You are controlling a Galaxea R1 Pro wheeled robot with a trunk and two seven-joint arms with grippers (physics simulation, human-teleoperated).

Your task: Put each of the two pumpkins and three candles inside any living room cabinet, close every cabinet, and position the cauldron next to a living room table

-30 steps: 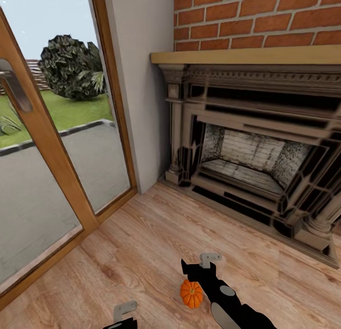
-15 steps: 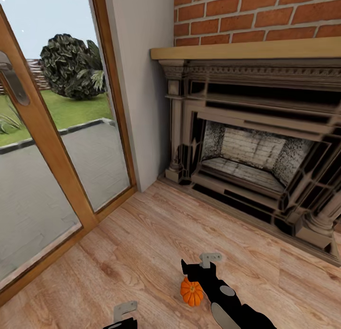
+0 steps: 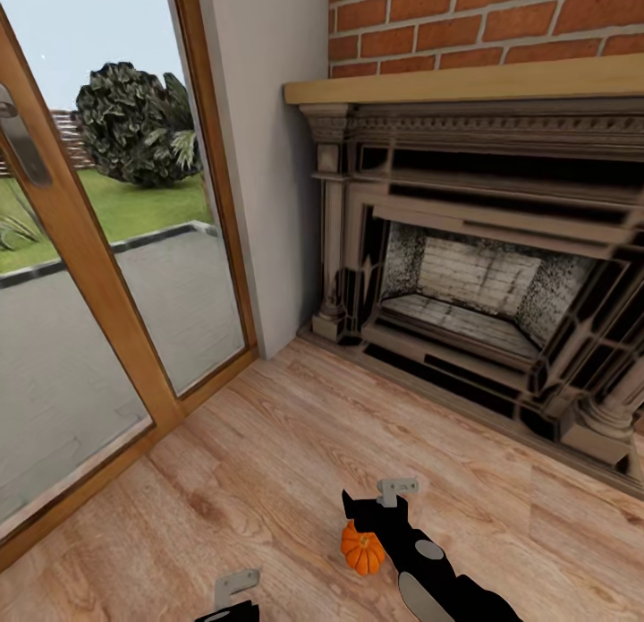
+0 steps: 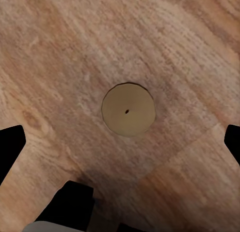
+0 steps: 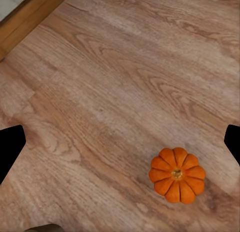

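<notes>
Both grippers gape empty (wide) over open floor (image 3: pixel 268 443): pumpkin (image 5: pixel 177 174), candle (image 4: pixel 128 109).

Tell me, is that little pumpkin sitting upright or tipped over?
Upright: the right wrist view looks down on the pumpkin, stem centred on top, resting on the wooden floor.

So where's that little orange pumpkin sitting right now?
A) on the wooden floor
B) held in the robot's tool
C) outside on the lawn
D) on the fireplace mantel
A: the pumpkin rests on the wooden floor, apart from the right tool's fingers.
</notes>
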